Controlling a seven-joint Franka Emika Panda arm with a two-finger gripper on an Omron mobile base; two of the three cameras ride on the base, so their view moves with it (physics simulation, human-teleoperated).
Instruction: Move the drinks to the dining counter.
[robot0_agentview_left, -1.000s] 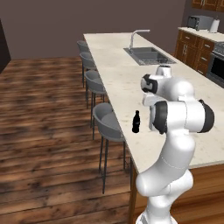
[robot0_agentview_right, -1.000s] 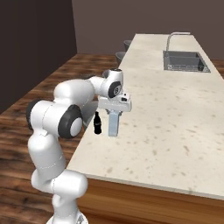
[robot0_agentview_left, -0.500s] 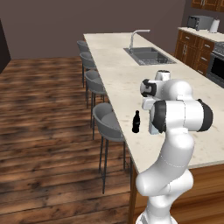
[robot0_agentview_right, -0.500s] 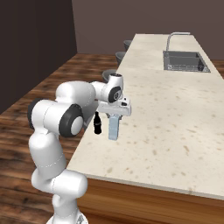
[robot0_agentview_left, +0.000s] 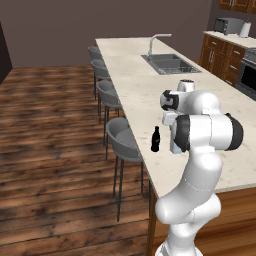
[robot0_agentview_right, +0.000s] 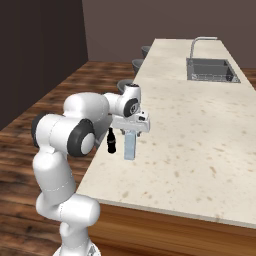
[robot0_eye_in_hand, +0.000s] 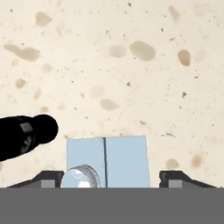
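The pale blue carton (robot0_eye_in_hand: 107, 161) stands upright on the dining counter (robot0_agentview_right: 200, 130), directly under the hand (robot0_eye_in_hand: 116, 177), long axis vertical. The fingers stand apart on either side of it, apparently released. A dark bottle (robot0_agentview_right: 111, 141) stands just beside the hand, near the counter edge.

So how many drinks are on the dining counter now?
2: a pale blue carton under the open gripper, and a dark bottle beside it at the counter's edge. The arm may hide others.
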